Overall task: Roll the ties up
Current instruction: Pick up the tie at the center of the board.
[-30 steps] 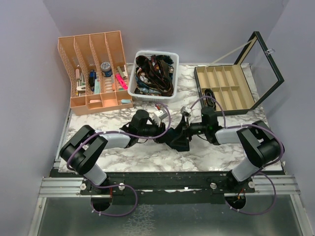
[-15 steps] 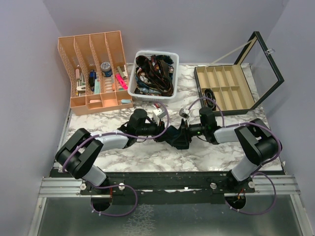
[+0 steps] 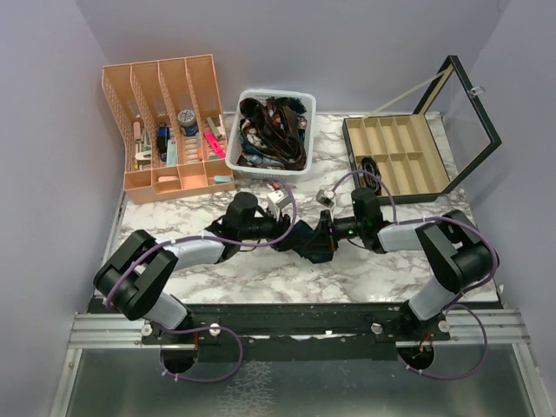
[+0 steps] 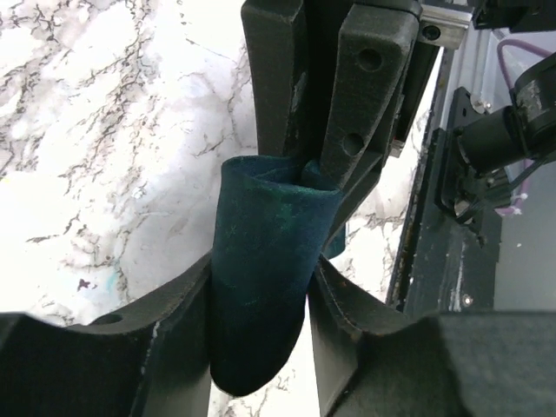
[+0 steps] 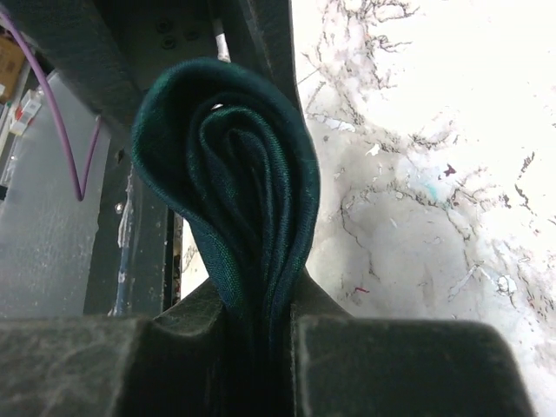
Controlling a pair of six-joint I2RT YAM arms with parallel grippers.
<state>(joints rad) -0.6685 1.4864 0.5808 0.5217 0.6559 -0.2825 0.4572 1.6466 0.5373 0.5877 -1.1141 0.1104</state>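
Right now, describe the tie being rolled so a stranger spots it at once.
On the marble table, look in front of the white basket. The tie is the coil pinched by the right gripper at mid-table: plain dark teal, unlike the basket's mixed tangle.

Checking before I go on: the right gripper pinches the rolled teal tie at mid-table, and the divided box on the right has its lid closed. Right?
No: the lid of the divided box stands open, as the top external view shows. The rest holds: the right gripper pinches the rolled teal tie at mid-table.
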